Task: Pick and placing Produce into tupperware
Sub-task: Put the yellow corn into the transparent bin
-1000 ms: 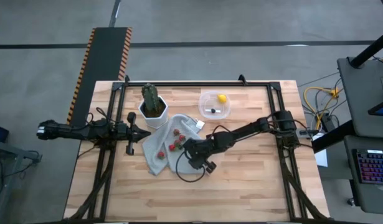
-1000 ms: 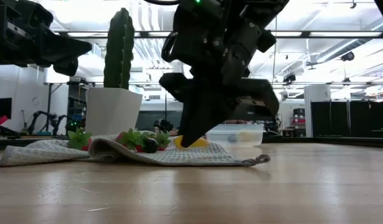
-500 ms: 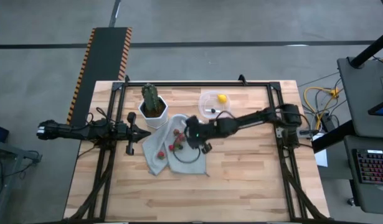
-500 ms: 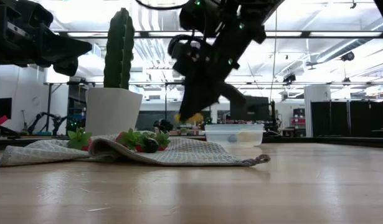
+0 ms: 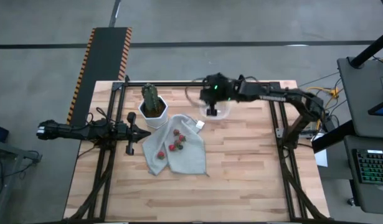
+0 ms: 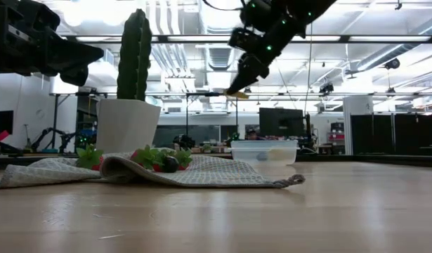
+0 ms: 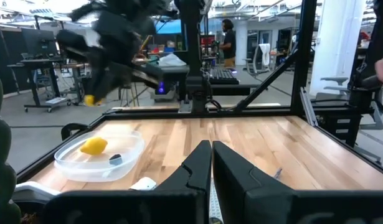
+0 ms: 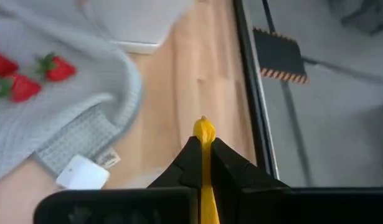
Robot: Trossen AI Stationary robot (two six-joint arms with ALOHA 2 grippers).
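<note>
My right gripper (image 5: 211, 109) hangs over the clear tupperware (image 5: 224, 113) at the table's far side, shut on a yellow-orange elongated piece of produce (image 6: 237, 93). The tupperware (image 7: 66, 163) holds a yellow lemon (image 7: 93, 146) and a dark piece (image 7: 115, 159). Several red berries (image 5: 177, 140) lie on a grey cloth (image 5: 182, 158) spread on the table. My left gripper (image 5: 146, 132) waits shut and level at the table's left, holding nothing. My right gripper pinches the yellow-orange piece between its two fingers. The piece's end (image 8: 203, 129) sticks out past the fingertips. The fingers slant down from above. The piece is lifted clear, high above the tupperware (image 6: 265, 151).
A green cactus in a white pot (image 5: 152, 104) stands at the cloth's far left corner, beside the tupperware. A black metal frame (image 5: 197, 83) runs along the table's far edge and sides. Bare wood lies toward the near edge and right.
My right gripper has risen off the cloth and swung toward the table's far edge to a place over the tupperware, rolling as it went. It has stayed shut on the yellow-orange piece, which is lifted high clear. The cloth and berries have stayed in place.
</note>
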